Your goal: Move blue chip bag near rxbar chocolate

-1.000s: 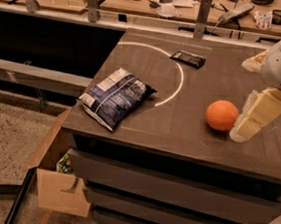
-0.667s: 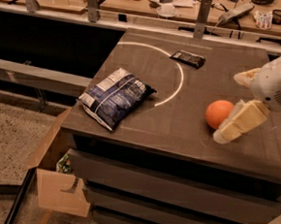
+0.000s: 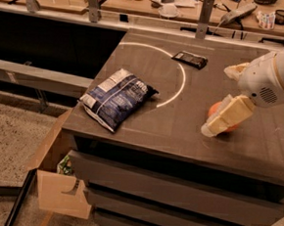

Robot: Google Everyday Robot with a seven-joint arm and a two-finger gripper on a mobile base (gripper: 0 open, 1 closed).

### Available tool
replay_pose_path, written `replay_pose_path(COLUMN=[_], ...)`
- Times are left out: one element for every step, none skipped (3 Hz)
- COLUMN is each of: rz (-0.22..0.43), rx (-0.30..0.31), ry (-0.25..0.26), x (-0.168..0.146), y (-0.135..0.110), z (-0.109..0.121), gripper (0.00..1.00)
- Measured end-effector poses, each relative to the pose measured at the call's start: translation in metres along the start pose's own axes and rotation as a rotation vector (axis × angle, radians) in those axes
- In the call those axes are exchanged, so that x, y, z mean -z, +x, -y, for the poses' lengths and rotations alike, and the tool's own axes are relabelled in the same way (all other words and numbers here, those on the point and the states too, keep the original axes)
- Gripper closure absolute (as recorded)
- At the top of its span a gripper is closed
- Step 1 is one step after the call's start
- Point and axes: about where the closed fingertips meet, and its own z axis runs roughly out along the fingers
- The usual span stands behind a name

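Note:
The blue chip bag (image 3: 116, 98) lies flat near the front left corner of the dark table (image 3: 145, 130). It is crinkled, with white print. The rxbar chocolate (image 3: 190, 59) is a small dark flat bar at the back middle of the table, just beyond a white arc line. My gripper (image 3: 220, 122) hangs from the white arm (image 3: 275, 76) at the right. It is low over the table, well to the right of the bag and in front of the bar. It touches neither.
An orange fruit (image 3: 214, 111) sits at the right, partly hidden behind my gripper. An open cardboard box (image 3: 58, 179) stands on the floor at the front left. Cluttered wooden counters (image 3: 189, 6) and metal posts line the back.
My arm has moved left and slightly forward, so my gripper now covers part of the orange fruit. The bag and the bar have not moved.

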Motion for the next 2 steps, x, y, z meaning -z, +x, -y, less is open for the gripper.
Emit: replay_pose_path(rz=[0.028,0.075], rx=[-0.053,-0.104], ry=[0.024,0.056], x=[-0.011,-0.034], y=[-0.002,-0.012], z=[0.003,0.017], gripper=[0.00,0.00])
